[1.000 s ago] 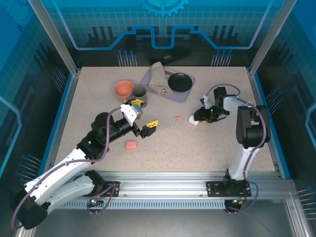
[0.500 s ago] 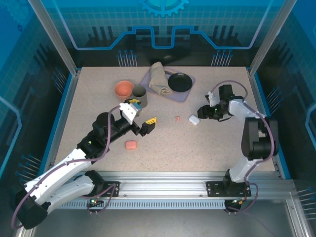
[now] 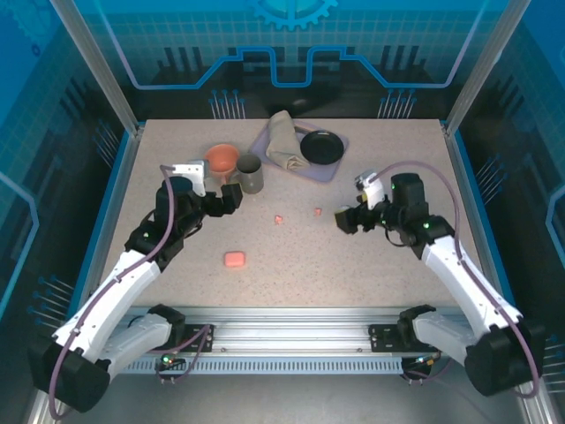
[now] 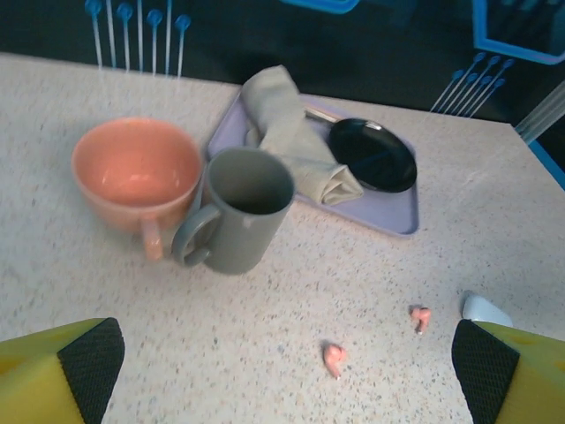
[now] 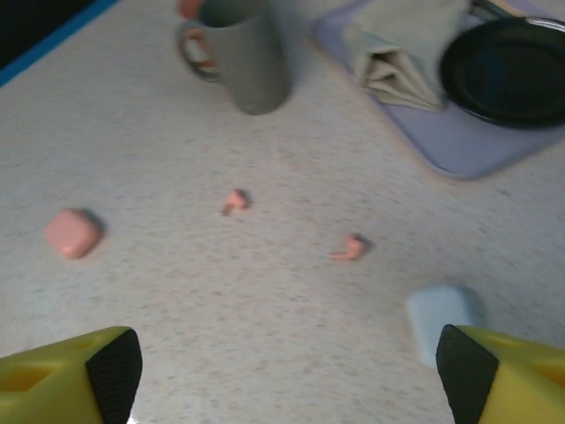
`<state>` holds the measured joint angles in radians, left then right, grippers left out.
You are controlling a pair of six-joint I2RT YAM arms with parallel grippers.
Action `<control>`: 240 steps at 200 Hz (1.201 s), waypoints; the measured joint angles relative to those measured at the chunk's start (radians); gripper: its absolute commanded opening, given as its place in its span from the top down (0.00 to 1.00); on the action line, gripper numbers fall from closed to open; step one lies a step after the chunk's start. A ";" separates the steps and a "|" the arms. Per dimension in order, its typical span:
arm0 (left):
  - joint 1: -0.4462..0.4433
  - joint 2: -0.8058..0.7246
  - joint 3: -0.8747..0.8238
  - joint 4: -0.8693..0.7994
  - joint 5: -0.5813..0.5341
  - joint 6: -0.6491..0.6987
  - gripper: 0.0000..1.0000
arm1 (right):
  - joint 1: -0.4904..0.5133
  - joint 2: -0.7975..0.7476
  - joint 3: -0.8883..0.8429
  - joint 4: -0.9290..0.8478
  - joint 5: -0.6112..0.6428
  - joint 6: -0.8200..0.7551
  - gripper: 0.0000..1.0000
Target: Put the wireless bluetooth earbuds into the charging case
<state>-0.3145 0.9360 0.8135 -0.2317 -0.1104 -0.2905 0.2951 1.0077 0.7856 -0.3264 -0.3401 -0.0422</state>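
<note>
Two salmon-pink earbuds lie apart on the table, one [image 3: 279, 218] [image 4: 335, 356] [image 5: 235, 200] left of the other [image 3: 318, 212] [image 4: 420, 316] [image 5: 351, 248]. A closed pink case [image 3: 234, 259] [image 5: 71, 231] sits nearer the front. A white case [image 5: 441, 318] [image 4: 484, 309] rests on the table just inside my right gripper's right finger. My right gripper [image 3: 346, 221] [image 5: 287, 371] hangs open over the table, holding nothing. My left gripper [image 3: 228, 199] [image 4: 282, 371] is open and empty beside the mug, left of the earbuds.
A grey mug [image 3: 250, 172] [image 4: 243, 208] and a pink cup [image 3: 222, 159] [image 4: 137, 172] stand together at the back left. To their right a lavender tray [image 4: 397, 221] carries a folded cloth [image 3: 284, 141] and a black plate [image 3: 321, 147].
My right gripper let go of the white case, opened wide and rose, turning as it went. My left arm drew back to the left, and a second pink earbud now shows on the table.
</note>
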 measured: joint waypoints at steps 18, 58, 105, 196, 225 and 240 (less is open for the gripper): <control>0.044 0.001 0.000 -0.043 0.029 -0.054 0.01 | 0.081 -0.029 -0.040 0.057 -0.008 -0.029 0.00; 0.182 0.008 0.000 -0.121 0.108 -0.152 0.01 | 0.316 0.074 -0.047 0.149 0.003 -0.163 0.00; 0.315 0.026 0.000 -0.176 0.210 -0.210 0.01 | 0.556 0.384 0.028 0.216 0.053 -0.378 0.00; 0.539 0.034 -0.051 -0.220 0.334 -0.236 0.01 | 0.682 0.913 0.502 0.150 0.127 -0.520 0.02; 0.581 0.034 -0.071 -0.217 0.352 -0.243 0.01 | 0.706 1.014 0.597 0.098 0.137 -0.508 0.03; 0.586 0.034 -0.077 -0.217 0.360 -0.245 0.01 | 0.709 1.053 0.637 0.061 0.146 -0.499 0.03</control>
<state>0.2718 0.9699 0.7361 -0.4484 0.2497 -0.5350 1.0042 2.0605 1.4223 -0.2657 -0.1940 -0.5415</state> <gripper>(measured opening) 0.990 0.973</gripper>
